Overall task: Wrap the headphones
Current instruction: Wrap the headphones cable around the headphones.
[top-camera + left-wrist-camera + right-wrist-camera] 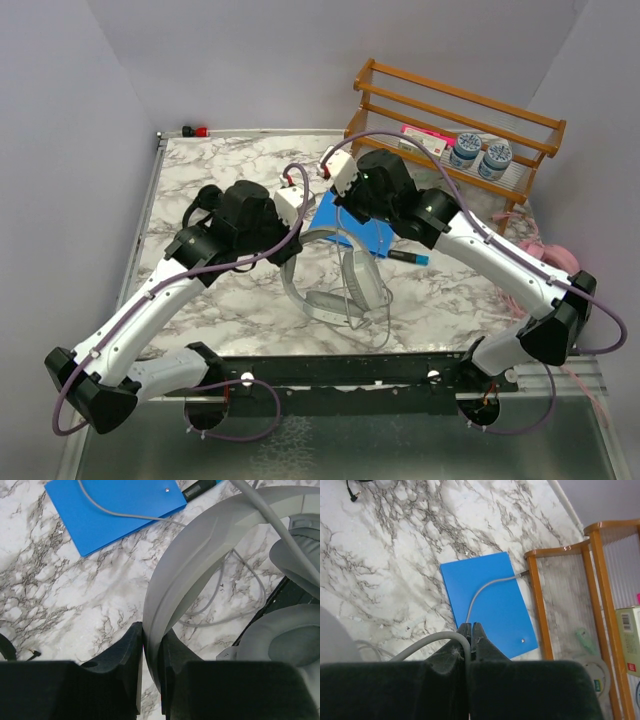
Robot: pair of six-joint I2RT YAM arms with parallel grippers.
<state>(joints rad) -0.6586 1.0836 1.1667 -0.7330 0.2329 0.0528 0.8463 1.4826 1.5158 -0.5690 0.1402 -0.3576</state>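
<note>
The large grey-white headphones [340, 285] hang above mid-table, ear cups toward the near edge. My left gripper [152, 637] is shut on their headband [200, 545], one finger on each side of the band; an ear cushion [290, 640] shows to its right. My right gripper [471, 627] is shut on the grey cable [485, 587], which arcs out from the jaws over a blue pad [495, 600]. In the top view the right gripper [345, 205] hovers over the pad, beside the left gripper [290, 240]. Black headphones [205, 198] lie behind the left arm. Pink headphones [545, 255] peek out at the right edge.
A wooden rack [450, 130] with two jars and a box stands at the back right. A dark pen with a blue tip [408, 257] lies beside the blue pad [365, 235]. A black plug [352, 495] rests on the marble.
</note>
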